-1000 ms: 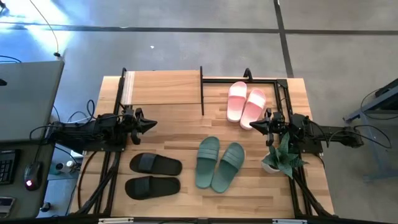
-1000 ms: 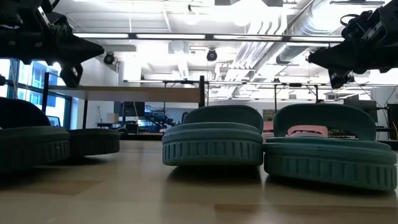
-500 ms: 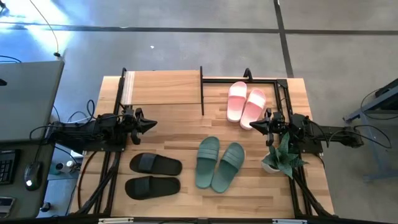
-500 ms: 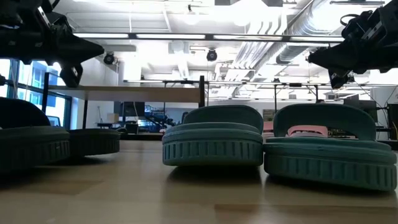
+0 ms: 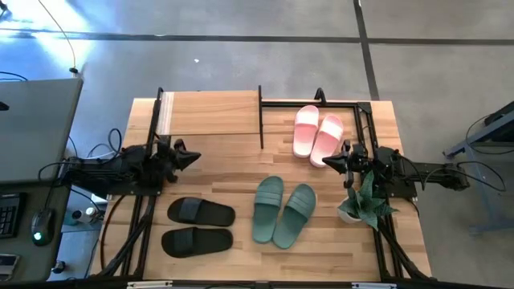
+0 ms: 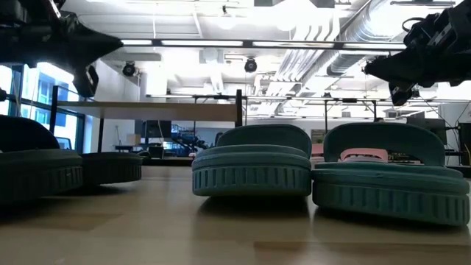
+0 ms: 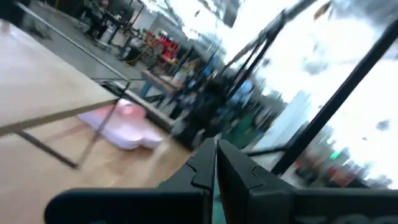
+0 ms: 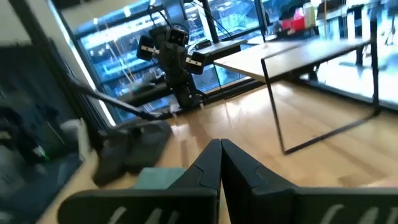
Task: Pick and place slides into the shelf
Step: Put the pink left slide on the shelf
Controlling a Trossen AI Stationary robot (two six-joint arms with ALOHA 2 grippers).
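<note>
Slides lie in three pairs on the table (image 5: 241,177) — the black pair (image 5: 197,225) near the front left, the green pair (image 5: 283,211) in the middle front, the pink pair (image 5: 316,132) at the back right, inside the shelf's black tube frame. The shelf (image 5: 214,111) runs along the table's far edge, its wooden board on the left part.

What has just changed is small and all on the left side. A second ago the left gripper (image 5: 191,156) hung level above the table, left of centre; now it has swung a little toward the back and lifted its tip, and the low view shows its dark nose tilted up instead of flat. The left wrist view is smeared with motion and looks across at the pink pair and the frame. Its fingers are pressed together and carry nothing.

The right gripper (image 5: 329,160) has not moved — it hangs just beside the heel of the pink pair, next to a small potted plant (image 5: 365,201), fingers closed on nothing.

No slide has shifted in that second. I read this as the left arm just starting off from rest, rising away from the black pair close below it. The black and green pairs are not yet placed; the fingers must open before any pick.
</note>
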